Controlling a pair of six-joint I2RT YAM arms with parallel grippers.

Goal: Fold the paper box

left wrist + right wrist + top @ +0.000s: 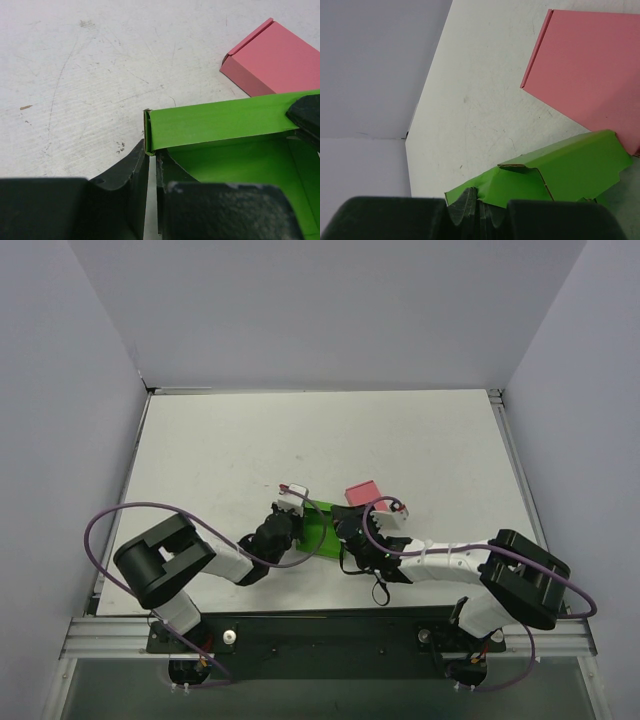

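White, scuffed table [100,75] takes up most of every view, closed in by plain grey walls [320,310] on three sides. Near its front middle the two arms meet.

Left claw [151,160] has its black fingers drawn almost together, with only a thin slit between them. Their tips nip the end corner of a folded-over wall of the paper box [220,120], a small bright green thin-card shape with flaps and tabs. That wall stands up along the far side, and the green floor of the box lies open in front of it, to the right of the fingers.

Right claw [479,200] is clenched on the opposite end of the same box. Its toothed fingers bite a green flap, and beyond them a notched green panel rises at a tilt. From the left wrist, its dark tip shows against the wall's right end.

Just beyond the paper box lies a flat rectangular pink box [275,60] of card, resting on the table.
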